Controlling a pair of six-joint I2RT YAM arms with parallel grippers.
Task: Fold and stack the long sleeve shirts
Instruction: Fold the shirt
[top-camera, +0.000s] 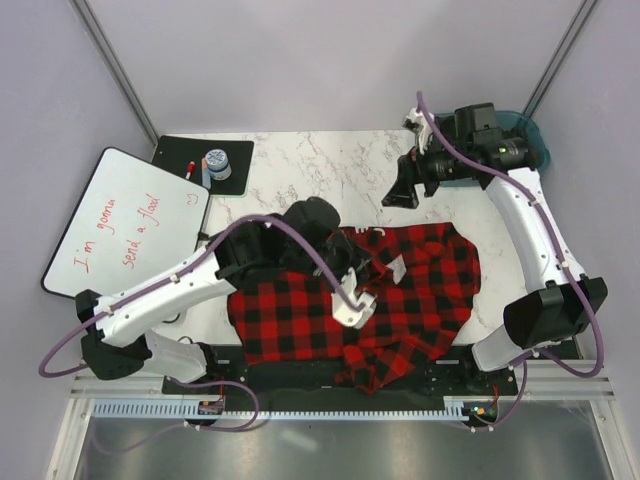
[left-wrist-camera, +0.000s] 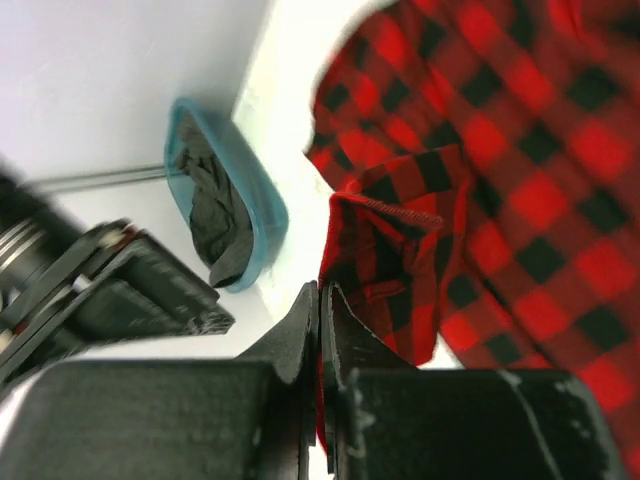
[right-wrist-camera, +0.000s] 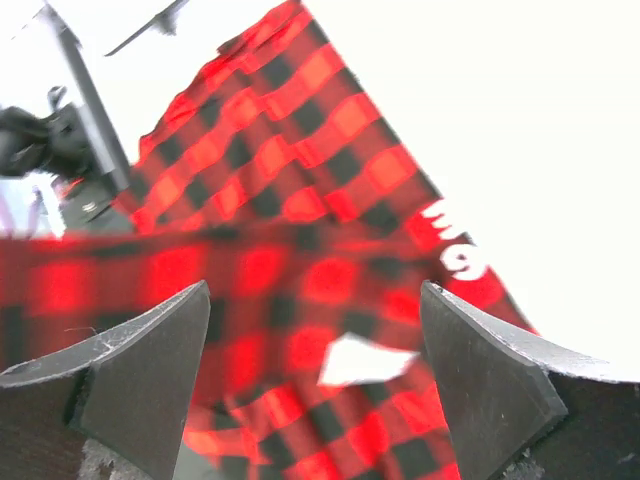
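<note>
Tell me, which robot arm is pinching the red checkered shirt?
The left arm: its fingers are shut on the shirt. The right arm has its fingers wide open, holding nothing.

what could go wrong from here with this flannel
1. The left gripper is shut on only a thin fold of the flannel shirt, so a pull may slip it free.
2. The right gripper is open and off the cloth, so a one-sided lift would likely bunch it.
3. The shirt's lower part seems to hang over the near edge of the table and could slide off.
</note>
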